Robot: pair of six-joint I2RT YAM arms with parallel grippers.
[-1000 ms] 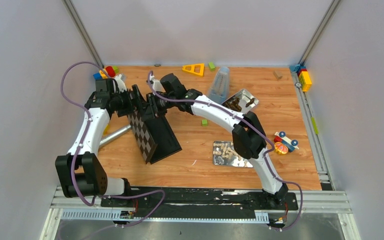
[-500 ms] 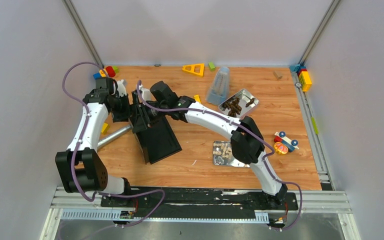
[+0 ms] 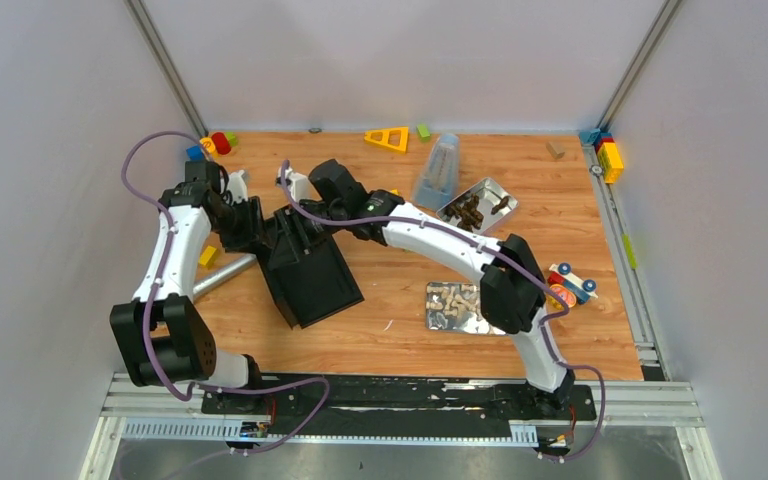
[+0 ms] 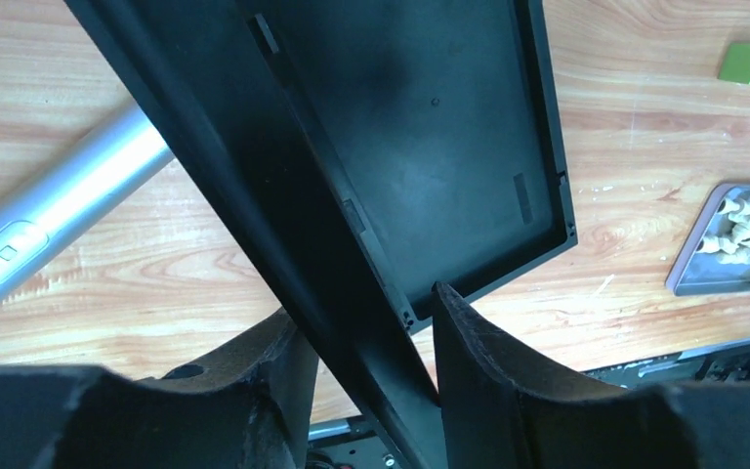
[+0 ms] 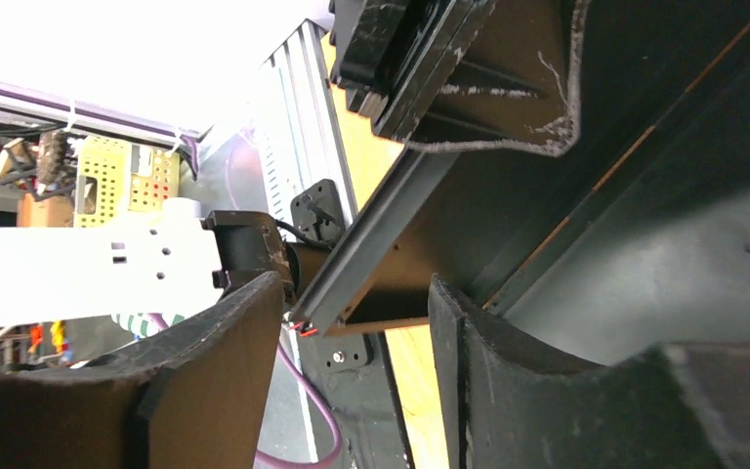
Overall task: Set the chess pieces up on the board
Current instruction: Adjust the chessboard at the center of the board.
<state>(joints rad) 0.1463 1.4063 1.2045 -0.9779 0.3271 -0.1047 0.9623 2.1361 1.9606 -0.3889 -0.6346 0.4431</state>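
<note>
The board point(image 3: 310, 275) lies left of centre on the surface point(image 3: 400, 340), underside up, one half raised. The left hand point(image 4: 361, 313) clamps the raised edge, evidently to unfold it. The right hand point(image 5: 352, 293) is half-spread alongside, holding nothing. The chess pieces point(image 3: 452, 297) sit in two tins point(image 3: 430, 322).

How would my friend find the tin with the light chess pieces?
On the wooden table, find the big black board left of the middle. Just right of it, nearer the front edge, lies a flat metal tin. It holds pale pieces; the other tin farther back holds dark ones.
</note>
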